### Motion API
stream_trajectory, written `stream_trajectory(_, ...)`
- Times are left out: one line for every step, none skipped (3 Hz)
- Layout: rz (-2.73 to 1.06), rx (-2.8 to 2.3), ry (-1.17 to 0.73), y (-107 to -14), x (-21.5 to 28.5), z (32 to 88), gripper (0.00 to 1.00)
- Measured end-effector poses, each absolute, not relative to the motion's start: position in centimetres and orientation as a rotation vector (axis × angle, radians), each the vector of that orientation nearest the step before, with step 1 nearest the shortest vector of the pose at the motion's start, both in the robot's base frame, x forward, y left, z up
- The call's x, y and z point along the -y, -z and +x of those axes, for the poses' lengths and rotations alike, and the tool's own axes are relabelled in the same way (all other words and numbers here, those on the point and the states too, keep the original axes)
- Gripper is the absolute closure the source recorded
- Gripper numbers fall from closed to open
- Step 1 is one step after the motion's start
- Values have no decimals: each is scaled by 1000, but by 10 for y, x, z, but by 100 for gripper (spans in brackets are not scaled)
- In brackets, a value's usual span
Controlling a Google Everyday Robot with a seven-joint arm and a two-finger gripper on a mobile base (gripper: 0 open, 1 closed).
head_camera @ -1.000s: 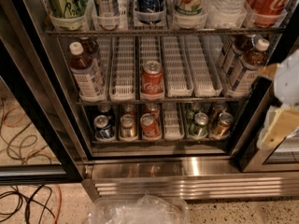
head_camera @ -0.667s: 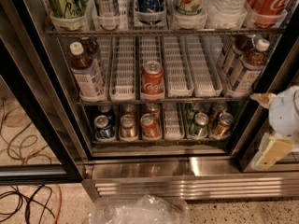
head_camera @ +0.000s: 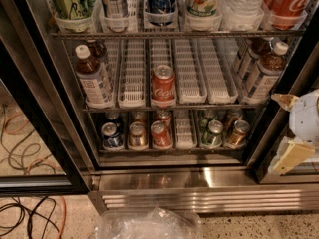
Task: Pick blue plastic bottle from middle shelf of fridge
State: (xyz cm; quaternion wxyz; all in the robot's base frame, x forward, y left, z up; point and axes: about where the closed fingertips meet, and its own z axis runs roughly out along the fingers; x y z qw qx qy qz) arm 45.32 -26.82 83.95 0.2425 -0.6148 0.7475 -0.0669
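On the fridge's middle shelf [head_camera: 192, 76], a wire rack with white slotted lane trays, a blue plastic bottle [head_camera: 93, 79] of dark drink with a white cap stands at the left end. Similar bottles [head_camera: 265, 71] stand at the right end. My gripper [head_camera: 275, 133] hangs at the right edge of the camera view, in front of the dark door frame, below and right of the right-hand bottles. It is open, its two tan fingers [head_camera: 285, 101] spread wide with nothing between them.
A red Coca-Cola can [head_camera: 163, 86] stands in the middle lane. Several small cans [head_camera: 160, 134] fill the rack below, and larger bottles and cans line the shelf above. The ribbed steel base [head_camera: 199, 195], crumpled plastic [head_camera: 147, 225] and floor cables [head_camera: 25, 148] lie lower down.
My gripper has dropped lower along the right edge since a second ago. Nothing on the shelves has moved.
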Motion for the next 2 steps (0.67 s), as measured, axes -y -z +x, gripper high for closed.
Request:
stream_trajectory(-1630, -2046, 90, -843, 265, 454, 0)
stream_trajectory(-1367, -2122, -169, -845, 276, 460, 0)
